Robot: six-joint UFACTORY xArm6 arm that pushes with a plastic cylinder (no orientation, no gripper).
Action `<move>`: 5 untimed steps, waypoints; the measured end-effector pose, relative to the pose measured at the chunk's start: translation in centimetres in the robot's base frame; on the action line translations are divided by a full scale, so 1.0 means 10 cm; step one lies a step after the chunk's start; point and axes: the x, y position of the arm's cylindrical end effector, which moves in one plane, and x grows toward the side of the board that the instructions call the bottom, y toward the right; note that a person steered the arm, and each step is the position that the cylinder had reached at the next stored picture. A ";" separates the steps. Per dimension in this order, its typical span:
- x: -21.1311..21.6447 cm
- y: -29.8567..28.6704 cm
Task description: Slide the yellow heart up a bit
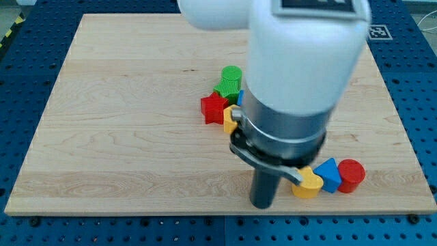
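The yellow heart [308, 183] lies near the board's bottom right, partly hidden by my arm. A blue triangle [328, 173] touches its right side, and a red cylinder [351, 175] sits right of that. My tip [263, 203] stands on the board just left of the yellow heart, a short gap away. Higher up, a red star [214, 107], a green block [229, 82] and a yellow block [229, 118] cluster together, half hidden behind the arm.
The white and grey arm body [300, 75] covers the board's middle right. The wooden board [123, 137] rests on a blue perforated table. The board's bottom edge runs just below my tip.
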 end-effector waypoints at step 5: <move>0.01 0.89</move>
